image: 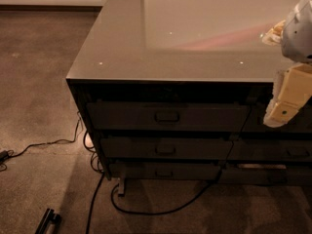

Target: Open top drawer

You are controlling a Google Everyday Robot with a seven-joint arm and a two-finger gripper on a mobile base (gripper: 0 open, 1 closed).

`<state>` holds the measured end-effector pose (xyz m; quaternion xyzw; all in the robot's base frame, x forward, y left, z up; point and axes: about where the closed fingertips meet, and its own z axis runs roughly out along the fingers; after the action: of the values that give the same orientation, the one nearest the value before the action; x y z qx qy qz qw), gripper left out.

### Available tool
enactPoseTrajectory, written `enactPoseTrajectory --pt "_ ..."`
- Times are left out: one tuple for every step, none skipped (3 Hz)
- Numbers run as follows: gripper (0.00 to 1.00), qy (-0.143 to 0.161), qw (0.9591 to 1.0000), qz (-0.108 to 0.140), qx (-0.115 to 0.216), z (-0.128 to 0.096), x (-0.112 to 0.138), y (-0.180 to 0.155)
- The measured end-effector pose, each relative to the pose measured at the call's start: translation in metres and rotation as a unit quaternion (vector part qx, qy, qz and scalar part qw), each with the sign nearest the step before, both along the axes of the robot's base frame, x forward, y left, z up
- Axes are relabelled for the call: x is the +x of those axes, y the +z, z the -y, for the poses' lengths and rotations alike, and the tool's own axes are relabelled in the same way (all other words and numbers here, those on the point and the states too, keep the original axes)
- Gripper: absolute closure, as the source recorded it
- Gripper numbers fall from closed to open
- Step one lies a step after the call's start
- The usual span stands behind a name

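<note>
The top drawer (126, 117) sits shut at frame centre, its long front running left to right, its metal pull (167, 116) well left of the gripper (285, 106) at the right edge, roughly level; whether that gripper is parted I cannot tell

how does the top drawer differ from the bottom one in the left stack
The top drawer has a wider, taller front than the bottom drawer. It sits right under the tabletop; the bottom drawer sits near the floor. Both are dark, shut, with a small central pull. The gripper hangs to the right of the top drawer, clear of its pull.
</note>
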<state>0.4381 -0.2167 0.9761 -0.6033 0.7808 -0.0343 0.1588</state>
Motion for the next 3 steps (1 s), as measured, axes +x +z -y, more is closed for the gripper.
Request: enactPoseTrajectory --pt "0.0 0.0 1.0 0.0 0.0 0.0 0.0 0.0" --pt "0.0 0.01 0.9995 0.022 0.022 -0.001 -0.003 0.01" --pt "0.0 0.056 0.9957 0.057 0.046 -0.014 -0.002 0.018"
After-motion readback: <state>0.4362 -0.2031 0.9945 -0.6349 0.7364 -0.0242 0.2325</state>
